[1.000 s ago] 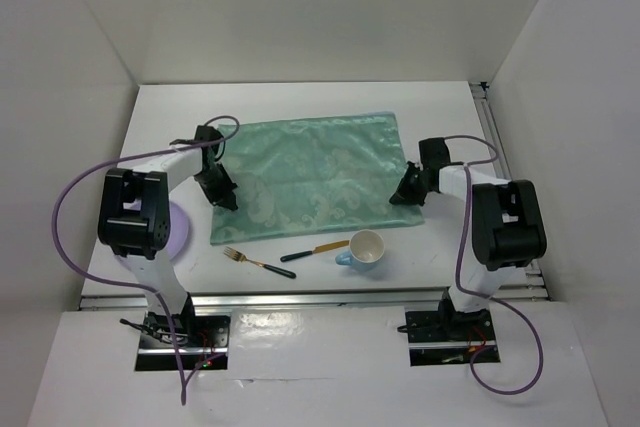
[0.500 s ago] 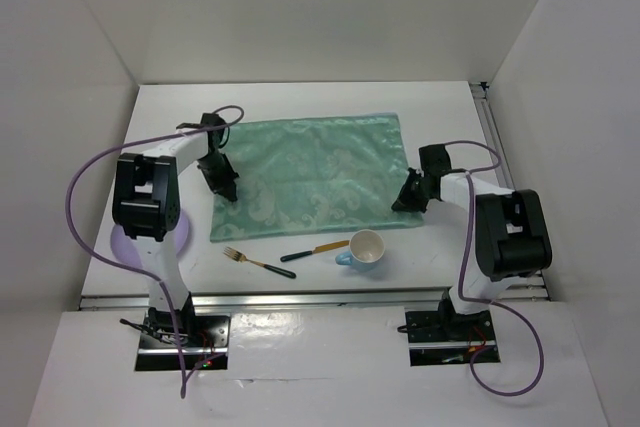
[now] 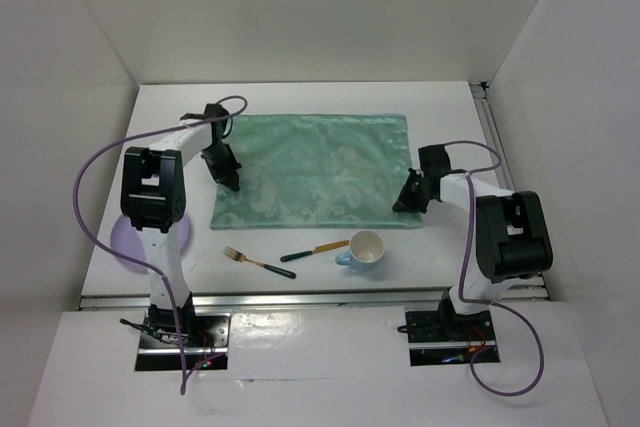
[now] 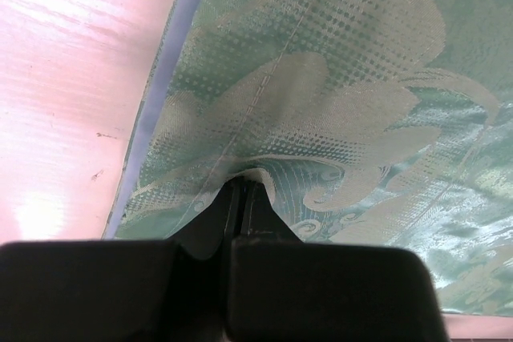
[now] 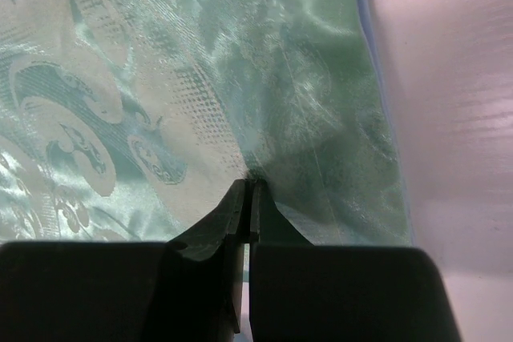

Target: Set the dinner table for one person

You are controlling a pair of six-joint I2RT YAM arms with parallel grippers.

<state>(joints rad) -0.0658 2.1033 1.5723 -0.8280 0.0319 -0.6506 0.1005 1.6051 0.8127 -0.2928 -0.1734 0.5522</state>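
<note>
The left gripper (image 4: 243, 186) is closed tight on a pucker at the teal mat's (image 3: 315, 162) left edge, and the right gripper (image 5: 248, 186) pinches the right edge the same way. The mat lies mid dinner table (image 3: 300, 97). Uneven pulling by the 2 arms could bunch or skew it, or nudge the nearby cup (image 3: 365, 249).

Your left arm stretches forward on its side, and your left hand (image 4: 243, 188) tips down, fingers pressed together on a pinch of the teal patterned cloth mat (image 3: 320, 167). Your right arm bends inward, your right hand (image 5: 249, 187) clamped likewise near the mat's edge.
</note>
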